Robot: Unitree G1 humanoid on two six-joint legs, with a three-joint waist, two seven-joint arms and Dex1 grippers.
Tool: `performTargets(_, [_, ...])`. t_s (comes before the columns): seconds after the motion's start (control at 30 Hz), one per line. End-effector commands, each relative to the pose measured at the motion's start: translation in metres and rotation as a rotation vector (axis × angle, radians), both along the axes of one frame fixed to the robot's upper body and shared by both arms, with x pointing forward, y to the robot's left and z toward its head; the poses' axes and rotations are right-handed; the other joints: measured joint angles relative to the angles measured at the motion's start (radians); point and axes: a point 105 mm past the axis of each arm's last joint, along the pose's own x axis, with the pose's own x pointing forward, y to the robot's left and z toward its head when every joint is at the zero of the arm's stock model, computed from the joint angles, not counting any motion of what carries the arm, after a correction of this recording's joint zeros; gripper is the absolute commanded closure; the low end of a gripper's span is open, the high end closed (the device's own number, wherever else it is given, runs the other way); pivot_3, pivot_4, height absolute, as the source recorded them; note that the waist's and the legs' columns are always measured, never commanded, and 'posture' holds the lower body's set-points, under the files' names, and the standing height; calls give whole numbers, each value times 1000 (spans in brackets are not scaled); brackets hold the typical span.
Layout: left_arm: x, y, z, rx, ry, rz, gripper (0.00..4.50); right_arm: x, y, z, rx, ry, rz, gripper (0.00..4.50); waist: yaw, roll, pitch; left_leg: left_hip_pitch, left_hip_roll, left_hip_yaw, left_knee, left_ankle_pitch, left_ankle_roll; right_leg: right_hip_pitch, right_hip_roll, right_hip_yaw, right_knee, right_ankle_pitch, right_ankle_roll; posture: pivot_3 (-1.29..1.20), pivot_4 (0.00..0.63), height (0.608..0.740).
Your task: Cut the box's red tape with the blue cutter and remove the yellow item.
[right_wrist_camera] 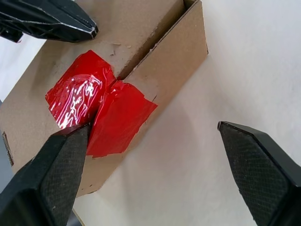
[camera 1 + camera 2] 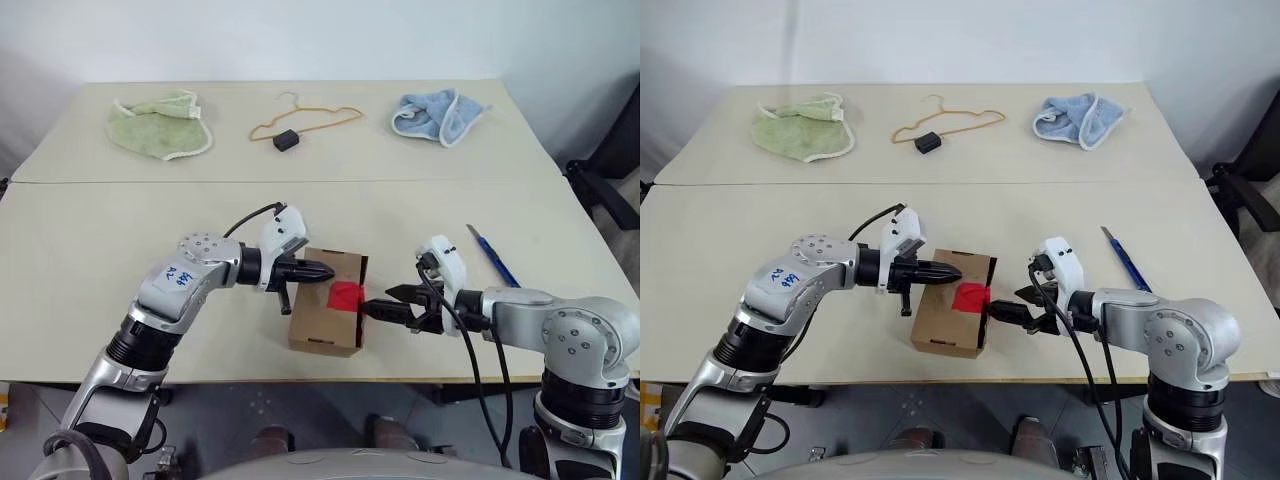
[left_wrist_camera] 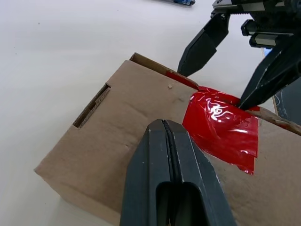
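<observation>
Here's the box (image 2: 328, 312) on the tabletop (image 2: 90, 260), flanked by both arms, and the red tape (image 1: 96, 109) looks split along the lid seam, so the cutting step seems done. The blue cutter (image 2: 492, 254) lies on the tabletop behind and outboard of the right pincer (image 2: 382, 303), well apart from it, in nobody's grip. What's left, by my reading: lift the flap and fish out the yellow item, presumably inside the closed box. The left pincer (image 2: 318, 269) has its fingers pressed together, holding nothing, tip resting over the box lid just beside the tape, perhaps bracing it. The left arm reaches in low from its side, forearm nearly level, pincer angled slightly down. The right pincer stands wide apart, empty, one finger (image 1: 51, 174) at the tape's edge on the box's near corner, the other finger (image 1: 263, 165) out over bare tabletop. The right arm comes in opposite, pincer tilted down toward the seam, seemingly poised to pry the flap.
</observation>
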Motion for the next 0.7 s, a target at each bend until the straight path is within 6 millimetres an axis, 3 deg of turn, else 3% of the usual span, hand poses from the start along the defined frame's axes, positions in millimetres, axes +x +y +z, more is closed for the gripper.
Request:
performTargets(0.03, [-7,5,-28,63,76,5,4500,-3,-12,-4,-24,15,-33,21,1,0,0,0,0,0,0,0,0,1,0,0,0,0,0,0,150,740])
performTargets(0.13, [-11,7,-36,85,87,-1,4500,-3,-14,-6,-36,20,-46,21,3,-1,-1,2,0,0,0,0,1,2,0,0,-1,0,0,0,150,740])
performTargets(0.5, [-14,3,-35,90,79,-19,4500,6,2,5,-129,-81,-52,21,2,0,-2,3,0,0,0,0,0,3,0,0,0,0,0,0,150,740])
performTargets(0.7, [-16,-6,-33,89,67,-52,4500,13,1,6,-241,-123,-82,21,5,-1,-2,3,0,0,0,0,1,3,0,0,0,0,0,0,150,740])
